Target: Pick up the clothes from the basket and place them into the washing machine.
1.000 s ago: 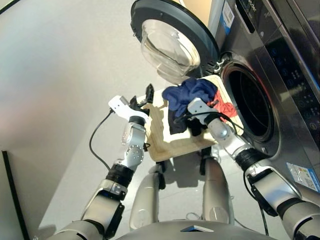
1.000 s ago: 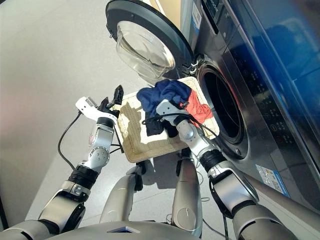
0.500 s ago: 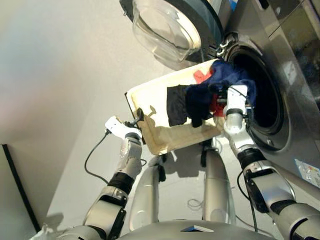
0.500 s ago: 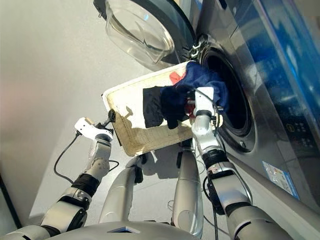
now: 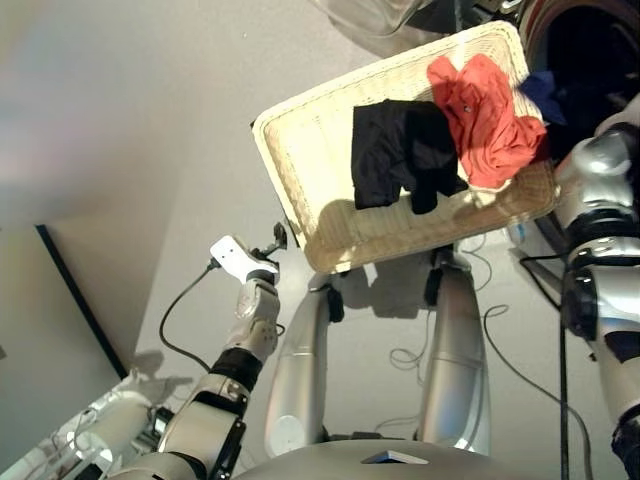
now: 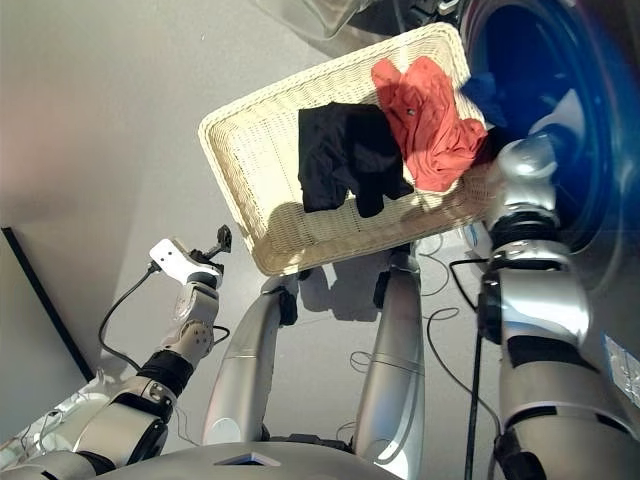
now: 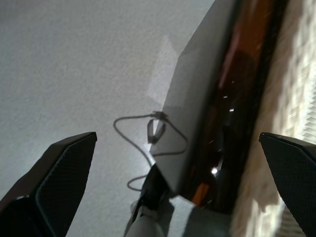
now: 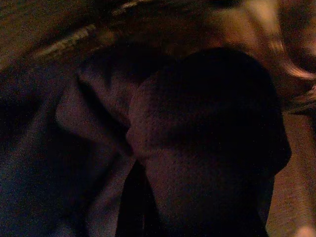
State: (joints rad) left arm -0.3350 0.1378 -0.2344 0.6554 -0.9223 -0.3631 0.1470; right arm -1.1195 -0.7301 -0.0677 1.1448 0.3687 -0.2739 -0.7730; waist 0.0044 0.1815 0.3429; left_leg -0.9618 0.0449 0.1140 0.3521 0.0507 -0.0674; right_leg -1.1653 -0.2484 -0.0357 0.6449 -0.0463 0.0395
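The cream wicker basket (image 5: pixel 290 170) holds the black garment (image 5: pixel 398 150) at its middle and the coral-red garment (image 5: pixel 487 118) at its right end. The navy blue garment (image 5: pixel 545 93) hangs past the basket's right rim into the washing machine's dark drum mouth (image 5: pixel 592 45). My right arm (image 5: pixel 600 175) reaches into that opening, so the head views hide its gripper. Dark navy cloth (image 8: pixel 98 148) fills the right wrist view. My left gripper (image 5: pixel 275 238) hovers open and empty just off the basket's near left corner, with wicker (image 7: pixel 301 98) beside it.
The machine's domed glass door (image 5: pixel 370 10) stands open beyond the basket's far edge. Grey floor (image 5: pixel 120 100) spreads to the left. A black cable (image 5: pixel 185 310) trails from my left wrist, and loose cables (image 5: pixel 500 340) lie on the floor beneath the basket.
The camera has tilted down. My right arm carried the navy garment off the basket into the drum mouth, uncovering the coral-red one. The black garment stayed put.
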